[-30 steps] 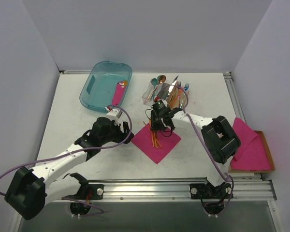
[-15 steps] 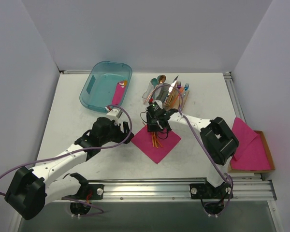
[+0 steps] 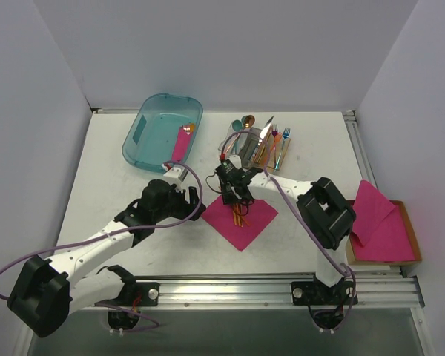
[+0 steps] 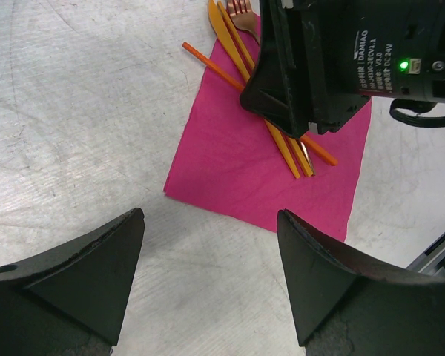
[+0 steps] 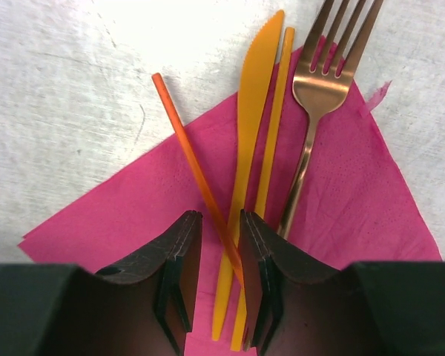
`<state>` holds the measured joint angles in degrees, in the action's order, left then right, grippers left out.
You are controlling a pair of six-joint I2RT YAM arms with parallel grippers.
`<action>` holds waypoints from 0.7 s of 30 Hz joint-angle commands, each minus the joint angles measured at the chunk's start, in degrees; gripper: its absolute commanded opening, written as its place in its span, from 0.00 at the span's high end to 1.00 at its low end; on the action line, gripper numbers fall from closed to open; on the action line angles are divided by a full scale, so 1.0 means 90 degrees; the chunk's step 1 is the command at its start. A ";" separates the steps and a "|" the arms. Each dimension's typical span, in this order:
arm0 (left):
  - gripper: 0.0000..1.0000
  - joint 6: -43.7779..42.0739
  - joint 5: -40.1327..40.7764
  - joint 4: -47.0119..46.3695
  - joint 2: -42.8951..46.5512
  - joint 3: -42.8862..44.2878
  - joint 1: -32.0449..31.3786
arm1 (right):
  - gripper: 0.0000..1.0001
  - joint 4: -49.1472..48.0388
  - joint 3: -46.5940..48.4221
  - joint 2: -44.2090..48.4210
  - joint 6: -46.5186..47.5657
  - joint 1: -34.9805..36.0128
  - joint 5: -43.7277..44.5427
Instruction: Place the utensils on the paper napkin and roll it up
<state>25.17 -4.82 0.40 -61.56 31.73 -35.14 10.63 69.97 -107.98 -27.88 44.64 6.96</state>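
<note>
A teal plastic tub sits at eleven o'clock. My left gripper hangs wide open at nine o'clock of the magenta-pink paper napkin, where the orange and copper utensils lie. My right gripper blocks their middles from above, its narrowed jaws straddling a thin orange rod; I cannot tell if they pinch it. A pink napkin stack sits at three o'clock.

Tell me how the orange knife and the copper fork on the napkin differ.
The knife is flat orange-yellow with a dull finish; the fork is shiny copper. The knife ends in one pointed blade; the fork ends in four tines. Shared: both narrow to a slim handle and lie on the pink napkin, nearly parallel, with their heads overhanging the same edge onto the table.
</note>
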 commanded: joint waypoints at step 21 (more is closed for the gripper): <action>0.19 -0.0091 -0.0099 -0.0162 0.0043 0.0020 0.0017 | 0.96 0.0498 0.0204 0.0318 -0.0037 0.0079 0.0730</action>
<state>25.17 -4.84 0.40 -61.56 31.73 -35.14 12.47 70.67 -108.97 -27.18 45.43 10.63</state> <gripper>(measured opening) 0.812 0.086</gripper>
